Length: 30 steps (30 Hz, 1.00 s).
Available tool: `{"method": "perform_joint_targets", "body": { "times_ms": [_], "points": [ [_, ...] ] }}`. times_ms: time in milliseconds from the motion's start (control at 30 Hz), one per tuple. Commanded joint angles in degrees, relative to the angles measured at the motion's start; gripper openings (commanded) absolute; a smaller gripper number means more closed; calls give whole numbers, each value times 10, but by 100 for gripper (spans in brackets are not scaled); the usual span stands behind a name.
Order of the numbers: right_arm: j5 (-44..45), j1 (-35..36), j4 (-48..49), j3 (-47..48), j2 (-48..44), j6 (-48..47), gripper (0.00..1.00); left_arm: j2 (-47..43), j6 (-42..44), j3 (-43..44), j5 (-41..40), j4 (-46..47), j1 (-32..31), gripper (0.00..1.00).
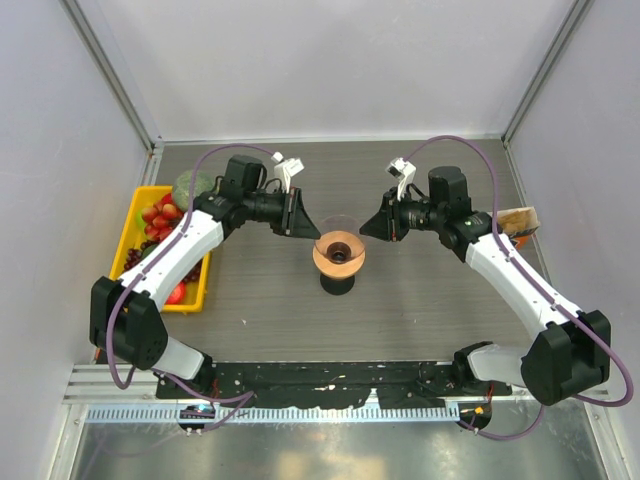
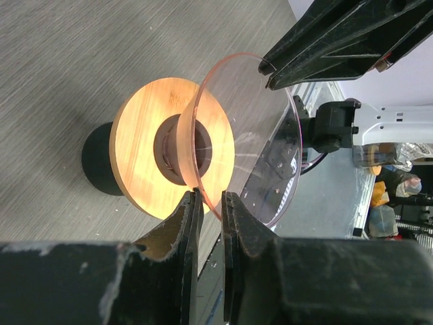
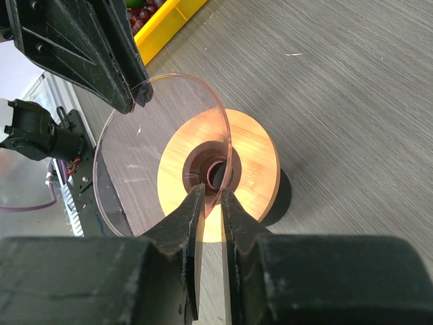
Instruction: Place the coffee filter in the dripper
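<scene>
The dripper (image 1: 340, 256) stands mid-table on a black base (image 1: 338, 284). It is a round wooden collar (image 2: 145, 149) with a dark centre hole (image 3: 215, 175), and the clear amber funnel over it is the coffee filter. My left gripper (image 1: 312, 230) reaches it from the left, and its jaws (image 2: 211, 198) are closed to a narrow gap on the funnel's thin rim. From the right, my right gripper (image 1: 368, 230) holds the opposite rim the same way (image 3: 212, 191). A tan-brown piece (image 1: 518, 220) lies at the table's right edge behind my right arm.
A yellow tray (image 1: 131, 215) of red fruit and dark grapes sits at the left, with a green item (image 1: 192, 185) behind it. Grey walls close the table at the back and sides. The arm bases stand along the near rail.
</scene>
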Motion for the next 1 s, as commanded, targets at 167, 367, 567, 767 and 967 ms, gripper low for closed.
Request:
{"method": "perform_joint_targets", "body": {
  "times_ms": [167,367,567,767,967],
  "points": [
    [47,5,-21,-21,18,-46,5,28,50,-30,-46,-33,-19,9],
    [42,6,-25,-13,22,-45,5,36,56,-37,-42,-31,-19,7],
    [42,7,-23,-11,29,-49,5,36,67,-49,-50,-32,-19,6],
    [44,11,-24,-8,31,-49,5,43,71,-55,-52,-35,-19,5],
    [47,13,-24,-16,33,-53,5,45,79,-61,-56,-37,-19,4]
  ]
}}
